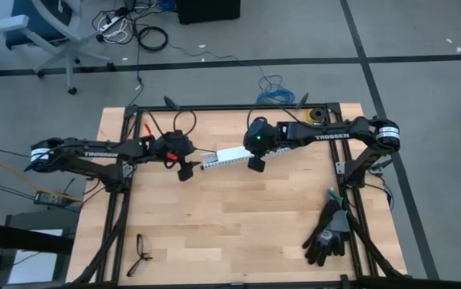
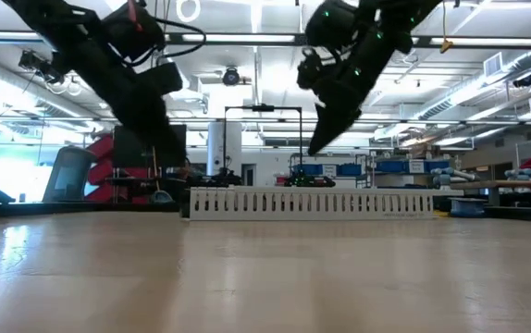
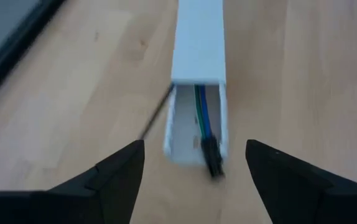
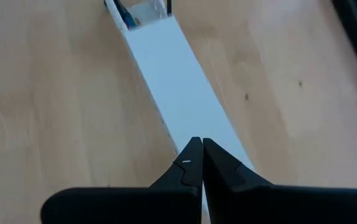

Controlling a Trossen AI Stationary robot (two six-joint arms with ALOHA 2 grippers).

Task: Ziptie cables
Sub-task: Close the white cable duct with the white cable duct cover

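Observation:
A white slotted duct (image 1: 224,157) lies on the wooden table between my two grippers, with a white cover (image 4: 178,81) on most of its length. The cables (image 3: 202,115), green and blue wires, lie inside it, and their small dark connector (image 3: 212,158) sticks out of the uncovered end. The ziptie (image 3: 157,115), a thin dark strip, sticks out from the duct at the cover's edge. My left gripper (image 3: 194,144) hovers open above this end, one finger on each side. My right gripper (image 4: 201,146) is shut above the covered part and, in the low view, clear of it (image 2: 314,148).
A pair of black gloves (image 1: 327,233) lies at the near right of the table, and glasses (image 1: 140,253) at the near left. A roll (image 1: 317,117) sits at the far right edge. Bare wood stretches from the duct toward the near edge.

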